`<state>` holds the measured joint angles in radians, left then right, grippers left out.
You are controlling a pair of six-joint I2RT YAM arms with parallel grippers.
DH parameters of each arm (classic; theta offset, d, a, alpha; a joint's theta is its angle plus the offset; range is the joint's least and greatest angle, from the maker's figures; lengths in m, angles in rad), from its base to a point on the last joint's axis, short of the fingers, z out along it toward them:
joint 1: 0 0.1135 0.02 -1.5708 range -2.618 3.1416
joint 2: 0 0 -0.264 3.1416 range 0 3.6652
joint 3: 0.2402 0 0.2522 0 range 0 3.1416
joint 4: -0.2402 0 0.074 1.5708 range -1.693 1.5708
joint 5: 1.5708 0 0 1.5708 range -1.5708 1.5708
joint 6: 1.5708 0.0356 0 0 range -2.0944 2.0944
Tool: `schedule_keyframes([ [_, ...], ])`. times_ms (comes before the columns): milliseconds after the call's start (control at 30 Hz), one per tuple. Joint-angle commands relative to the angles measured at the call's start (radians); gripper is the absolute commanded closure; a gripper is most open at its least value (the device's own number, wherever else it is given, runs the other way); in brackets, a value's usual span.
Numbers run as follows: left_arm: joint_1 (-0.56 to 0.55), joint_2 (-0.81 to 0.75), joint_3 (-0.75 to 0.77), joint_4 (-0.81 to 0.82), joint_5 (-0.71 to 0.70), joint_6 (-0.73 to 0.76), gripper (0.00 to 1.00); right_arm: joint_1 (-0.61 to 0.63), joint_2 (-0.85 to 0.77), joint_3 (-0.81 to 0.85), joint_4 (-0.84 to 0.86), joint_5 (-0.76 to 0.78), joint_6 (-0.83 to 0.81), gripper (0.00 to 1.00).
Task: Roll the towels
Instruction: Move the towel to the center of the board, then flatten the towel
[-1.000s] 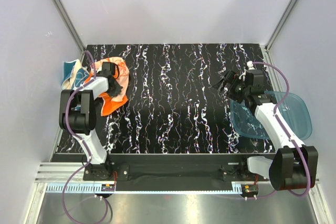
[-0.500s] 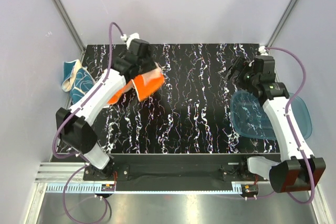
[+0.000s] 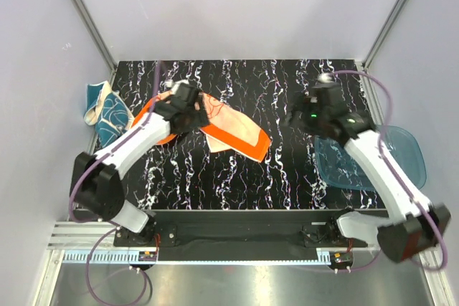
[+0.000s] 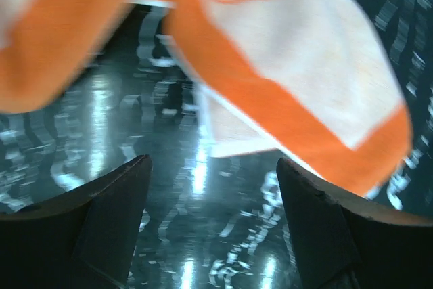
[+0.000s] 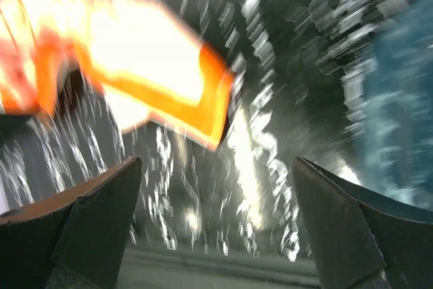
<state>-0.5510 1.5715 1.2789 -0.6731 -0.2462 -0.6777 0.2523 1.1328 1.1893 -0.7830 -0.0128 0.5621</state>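
Note:
The orange and peach towel (image 3: pixel 233 132) lies loosely spread on the black marbled table, left of centre. It fills the top of the left wrist view (image 4: pixel 298 93) and shows blurred in the right wrist view (image 5: pixel 145 65). My left gripper (image 3: pixel 195 110) hovers at the towel's middle, open (image 4: pixel 213 201), with only bare table between its fingers. The teal towel (image 3: pixel 105 109) sits crumpled at the far left edge. Right of the orange towel, my right gripper (image 3: pixel 294 117) is open (image 5: pixel 216 214) and holds nothing.
A translucent blue plastic tray (image 3: pixel 401 150) rests at the table's right edge, partly under the right arm, and appears as a blue blur in the right wrist view (image 5: pixel 399 99). Pale walls enclose the table on three sides.
The left gripper carried the orange towel from the far left toward the middle, opened and let it go; the towel now lies spread. The right arm swung left toward the towel.

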Motion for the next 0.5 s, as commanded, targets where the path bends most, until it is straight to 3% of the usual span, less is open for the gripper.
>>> schedule_keyframes([
  [0,0.103,-0.143,-0.088,0.073,-0.005,0.024,0.20,0.204,0.137,0.067,-0.047,0.098,0.030,0.00],
  [100,0.178,-0.215,-0.177,0.108,-0.004,0.047,0.21,0.298,0.316,0.115,-0.061,0.145,0.056,0.00],
  [333,0.263,-0.260,-0.303,0.167,0.050,0.072,0.22,0.331,0.515,0.145,-0.038,0.136,0.120,0.05],
  [467,0.267,-0.263,-0.329,0.191,0.053,0.084,0.22,0.331,0.587,0.118,0.027,0.034,0.130,0.17],
])
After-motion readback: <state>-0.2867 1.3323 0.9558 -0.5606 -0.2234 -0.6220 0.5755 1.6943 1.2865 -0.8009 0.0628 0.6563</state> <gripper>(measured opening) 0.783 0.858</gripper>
